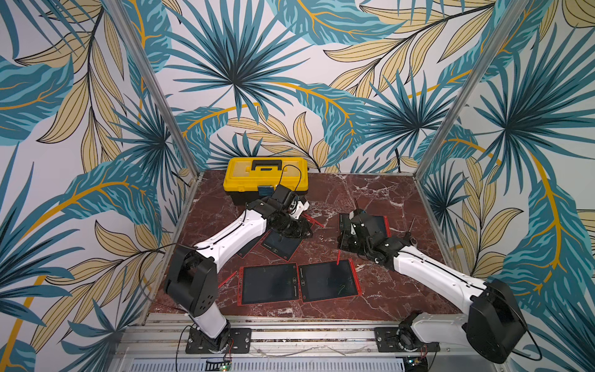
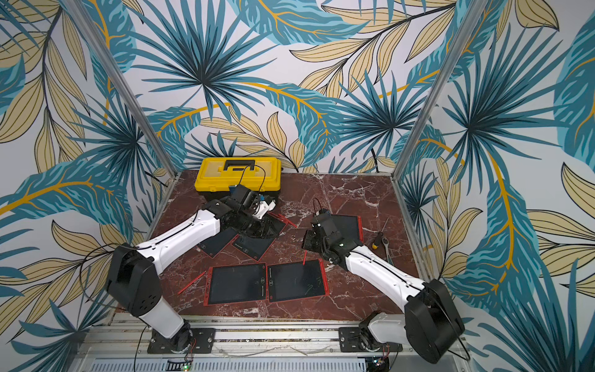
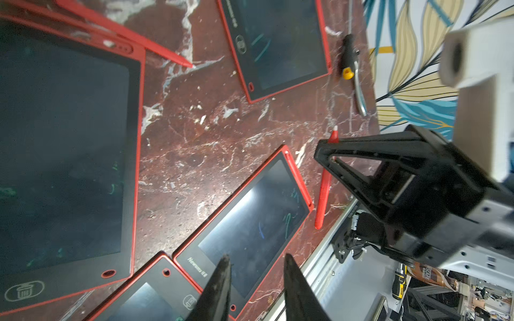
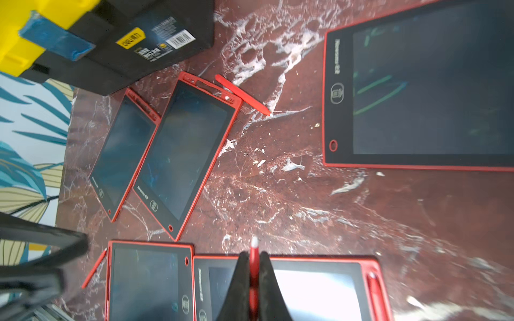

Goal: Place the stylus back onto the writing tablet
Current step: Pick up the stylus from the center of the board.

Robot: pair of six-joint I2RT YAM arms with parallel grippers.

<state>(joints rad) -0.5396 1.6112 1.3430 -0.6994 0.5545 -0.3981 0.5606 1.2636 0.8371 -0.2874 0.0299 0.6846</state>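
Stylus (image 4: pixel 254 247) in right pincer (image 4: pixel 253 254), left pincer (image 3: pixel 256 257) ajar

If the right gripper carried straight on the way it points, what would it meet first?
Probably bare marble table, just past the edge of the tablet beneath it. The stylus clamped in the right gripper sticks out ahead, so its tip would touch first; depth is unclear.

Yellow toolbox (image 1: pixel 267 175) at the marble tabletop's (image 1: pixel 386 199) far edge; screwdriver (image 2: pixel 378 239) near the leaf-patterned side wall (image 1: pixel 531 145)

Five tablets (image 4: pixel 122 155) (image 4: pixel 186 155) (image 4: pixel 147 280) (image 4: pixel 319 291) (image 4: pixel 417 97), at least four styluses (image 4: pixel 242 94) (image 4: pixel 94 268) (image 4: pixel 253 250) (image 4: pixel 374 289), one toolbox (image 1: pixel 265 175), one screwdriver (image 2: pixel 377 240).
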